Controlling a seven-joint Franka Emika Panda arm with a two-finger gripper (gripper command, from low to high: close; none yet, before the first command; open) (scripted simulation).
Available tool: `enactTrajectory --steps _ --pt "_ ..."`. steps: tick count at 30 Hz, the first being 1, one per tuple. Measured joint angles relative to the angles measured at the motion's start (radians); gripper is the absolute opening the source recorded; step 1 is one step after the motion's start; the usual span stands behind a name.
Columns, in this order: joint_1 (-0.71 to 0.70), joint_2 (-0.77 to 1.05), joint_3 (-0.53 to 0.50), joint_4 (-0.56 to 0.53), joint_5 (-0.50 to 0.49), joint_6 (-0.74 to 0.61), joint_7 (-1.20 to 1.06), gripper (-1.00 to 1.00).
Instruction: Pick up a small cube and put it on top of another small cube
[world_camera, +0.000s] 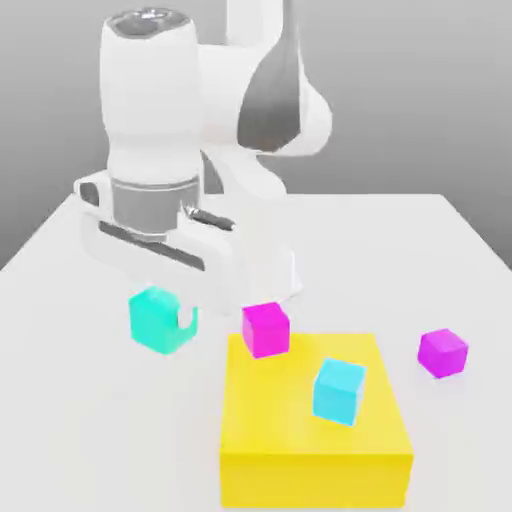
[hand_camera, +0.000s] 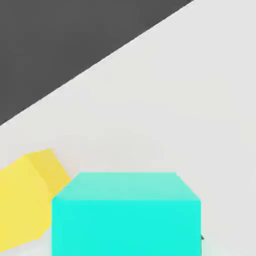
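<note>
Hidden and cut-off parts of the scene

In the exterior view the arm (world_camera: 250, 110) runs off the top edge, and its hand covers the upper edge of the turquoise cube (world_camera: 160, 320), so how the jaws meet it cannot be seen; one white fingertip (world_camera: 187, 314) overlaps its right side. The yellow block (world_camera: 315, 425) is wholly in the frame, and the tabletop (world_camera: 90, 420) is clipped by the left, right and bottom edges. In the hand view the turquoise cube (hand_camera: 126, 220) is cut off by the frame edge, and it covers part of the yellow block (hand_camera: 25, 200), which is also cropped at the edge.
</note>
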Motion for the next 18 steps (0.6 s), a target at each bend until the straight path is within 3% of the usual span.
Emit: enactTrajectory --steps 10,16,17,18 --pt "0.196 -0.349 0.0 -0.265 0.063 -0.082 -0.342 -1.0" --pt "0.208 -0.213 0.008 -0.347 0.074 0.136 -0.373 -1.0" --pt "0.208 -0.192 0.01 -0.354 0.075 0.164 -0.374 1.0" --pt "0.208 -0.192 0.01 -0.354 0.075 0.164 -0.374 1.0"
